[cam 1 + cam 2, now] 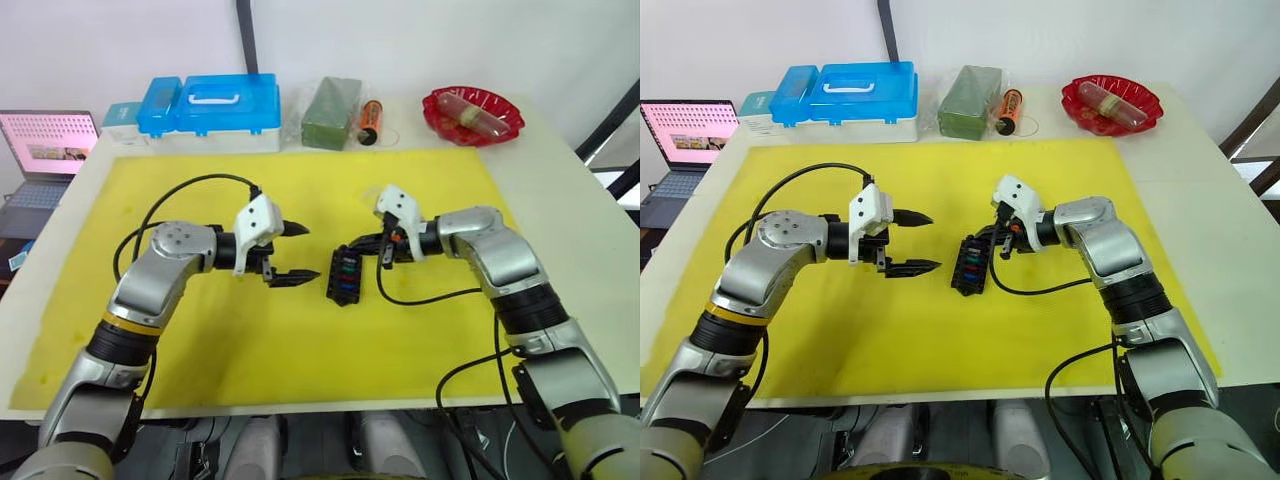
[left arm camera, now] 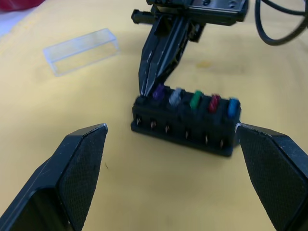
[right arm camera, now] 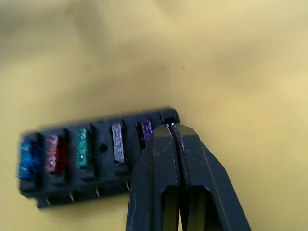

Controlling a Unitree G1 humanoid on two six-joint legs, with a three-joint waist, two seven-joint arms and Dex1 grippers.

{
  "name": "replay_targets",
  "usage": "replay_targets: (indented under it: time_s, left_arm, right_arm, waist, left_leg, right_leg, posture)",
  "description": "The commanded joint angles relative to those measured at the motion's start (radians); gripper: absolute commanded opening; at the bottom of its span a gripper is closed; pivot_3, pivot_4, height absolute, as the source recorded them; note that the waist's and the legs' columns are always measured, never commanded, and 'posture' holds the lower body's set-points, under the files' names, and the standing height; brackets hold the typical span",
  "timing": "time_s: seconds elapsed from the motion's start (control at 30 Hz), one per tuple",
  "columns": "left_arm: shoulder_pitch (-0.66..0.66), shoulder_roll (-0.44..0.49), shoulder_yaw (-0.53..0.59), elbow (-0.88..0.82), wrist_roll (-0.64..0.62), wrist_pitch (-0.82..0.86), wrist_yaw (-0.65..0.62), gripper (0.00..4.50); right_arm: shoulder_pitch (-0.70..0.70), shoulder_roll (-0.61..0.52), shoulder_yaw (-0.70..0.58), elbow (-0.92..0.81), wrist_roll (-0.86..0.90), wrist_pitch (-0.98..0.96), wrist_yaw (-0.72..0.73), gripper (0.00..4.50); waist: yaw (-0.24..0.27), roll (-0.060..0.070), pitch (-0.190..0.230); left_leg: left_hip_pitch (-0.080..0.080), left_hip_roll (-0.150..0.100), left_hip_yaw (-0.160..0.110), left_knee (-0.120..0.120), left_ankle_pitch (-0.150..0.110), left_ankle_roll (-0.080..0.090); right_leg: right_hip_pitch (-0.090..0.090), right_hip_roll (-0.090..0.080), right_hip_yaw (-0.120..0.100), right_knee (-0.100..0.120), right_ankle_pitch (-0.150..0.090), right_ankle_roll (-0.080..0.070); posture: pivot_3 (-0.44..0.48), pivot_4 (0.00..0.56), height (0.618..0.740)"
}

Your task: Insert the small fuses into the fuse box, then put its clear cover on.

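Left wrist view: five small translucent fuses (image 2: 195, 99) are seated in the black slotted fuse box (image 2: 185, 126); right gripper (image 2: 147, 91) fingers pressed together at the end slot, left gripper (image 1: 292, 253) spread, clear rectangular cover (image 2: 82, 50) unfitted beyond.

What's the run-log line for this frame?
left gripper open, off fuse box | right gripper shut at box end | five fuses seated | clear cover off, on mat
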Motion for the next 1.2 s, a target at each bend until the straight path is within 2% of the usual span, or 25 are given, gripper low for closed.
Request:
replay_targets:
  time_s: [0.03,0.23,0.5,0.67,0.83,0.97,1.2]
  left_arm:
    - [-0.034,-0.016,-0.001,0.007,0.009,-0.032,-0.005,4.50]
    - [-0.053,-0.026,-0.007,0.043,0.013,-0.061,-0.036,4.50]
    - [-0.084,0.015,0.003,0.109,0.012,-0.076,-0.109,4.50]
    - [-0.112,0.101,0.034,0.128,-0.002,-0.005,-0.159,4.50]
    - [-0.110,0.184,0.081,0.120,-0.026,0.021,-0.199,4.50]
    - [-0.088,0.198,0.106,0.081,-0.044,0.056,-0.182,4.50]
    - [-0.030,0.174,0.113,-0.008,-0.069,0.098,-0.135,4.50]
  right_arm:
    - [-0.035,-0.008,-0.053,-0.068,0.054,0.040,-0.010,0.01]
    - [-0.049,-0.059,-0.129,-0.165,0.122,0.141,-0.040,0.01]
    - [0.066,-0.269,-0.185,-0.291,0.160,0.129,0.010,0.01]
    - [0.206,-0.423,-0.309,-0.323,0.227,0.142,0.069,1.27]
    - [0.288,-0.497,-0.378,-0.361,0.266,0.145,0.067,3.13]
    - [0.309,-0.499,-0.382,-0.355,0.277,0.148,0.051,4.49]
    - [0.278,-0.450,-0.341,-0.365,0.309,0.198,-0.020,4.49]
  waist:
    - [0.001,0.000,0.000]
    - [0.006,0.000,0.000]
    - [0.023,0.000,0.001]
    - [0.026,0.000,0.001]
    - [0.022,0.001,0.001]
    - [0.024,0.000,0.001]
    - [0.026,0.000,0.001]
  left_leg:
    - [0.000,0.000,0.000,0.000,0.000,0.000]
    - [-0.001,0.000,0.000,0.000,0.000,0.000]
    - [-0.002,0.000,0.001,0.000,0.000,0.000]
    - [-0.002,0.000,0.001,0.000,0.000,0.000]
    - [-0.002,0.000,0.002,0.000,0.000,0.000]
    - [-0.001,0.001,0.002,0.000,0.000,0.000]
    - [-0.002,0.000,0.002,0.000,0.000,0.000]
  right_leg:
    - [0.000,0.000,0.000,0.000,0.000,0.000]
    - [-0.001,0.000,0.000,0.000,0.000,0.000]
    - [-0.001,-0.001,0.000,-0.001,0.000,0.000]
    - [-0.002,0.000,0.000,-0.001,0.000,0.000]
    - [-0.002,-0.001,0.000,-0.001,0.000,0.000]
    - [-0.002,0.000,0.000,0.000,0.000,0.000]
    - [-0.002,0.000,0.000,-0.001,0.000,0.000]
  posture:
    - [0.000,0.150,0.740]
    - [0.000,0.150,0.740]
    - [0.000,0.150,0.740]
    - [0.000,0.150,0.740]
    - [0.000,0.150,0.740]
    - [0.000,0.150,0.740]
    - [0.000,0.150,0.740]
